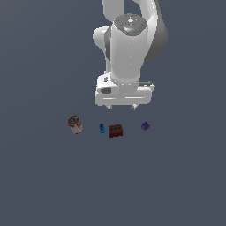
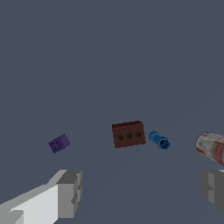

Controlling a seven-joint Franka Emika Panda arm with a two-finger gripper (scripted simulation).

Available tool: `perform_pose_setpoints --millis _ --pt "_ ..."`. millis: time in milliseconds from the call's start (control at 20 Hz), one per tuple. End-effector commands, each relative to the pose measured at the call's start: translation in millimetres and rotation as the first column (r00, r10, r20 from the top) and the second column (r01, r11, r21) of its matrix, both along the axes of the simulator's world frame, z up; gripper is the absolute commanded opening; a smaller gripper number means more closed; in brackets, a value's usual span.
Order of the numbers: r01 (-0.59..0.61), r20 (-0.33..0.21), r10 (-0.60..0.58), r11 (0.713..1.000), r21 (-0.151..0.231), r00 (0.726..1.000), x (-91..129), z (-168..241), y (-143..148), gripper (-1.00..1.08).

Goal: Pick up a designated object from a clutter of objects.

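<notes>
The designated object, a tiny dark purple block (image 1: 145, 126) (image 2: 59, 143), lies on the grey floor at the exterior view's right end of a row of small items. My gripper (image 1: 122, 106) (image 2: 142, 192) hangs open above the floor, behind the row and roughly in line with the brick. Nothing sits between its fingers (image 2: 69, 192). The rest of the clutter is a dark red brick (image 1: 115, 130) (image 2: 128, 134), a blue peg (image 1: 102, 128) (image 2: 159, 140) and a grey-and-red can (image 1: 75, 124) (image 2: 211, 148).
The white arm (image 1: 130, 44) rises behind the row. Flat grey floor (image 1: 53, 185) surrounds the items.
</notes>
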State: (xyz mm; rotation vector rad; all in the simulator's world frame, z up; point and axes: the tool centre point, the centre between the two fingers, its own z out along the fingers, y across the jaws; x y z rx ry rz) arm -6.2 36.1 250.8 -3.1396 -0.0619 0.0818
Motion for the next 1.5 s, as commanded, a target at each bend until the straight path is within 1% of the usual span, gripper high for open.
perform_pose_setpoints --millis 0,300,550,800,1150,1300,1450 --pt "-0.044 0.004 0.044 0.999 -0.007 0.999 0 -19 15 1.0" --pt "-0.176 0.018 0.177 0.984 -0.019 0.984 -6 -73 60 1.0" --pt "-0.287 0.03 0.288 0.958 -0.019 0.957 -20 -117 99 1.0" --pt "-0.371 0.041 0.371 0.928 -0.012 0.928 -35 -149 129 1.0" --pt "-0.438 0.05 0.437 0.899 -0.002 0.898 -52 -174 153 1.0" --pt "-0.449 0.052 0.449 0.893 0.0 0.892 -55 -178 157 1.0" --pt "-0.449 0.051 0.448 0.894 0.0 0.892 -55 -178 157 1.0"
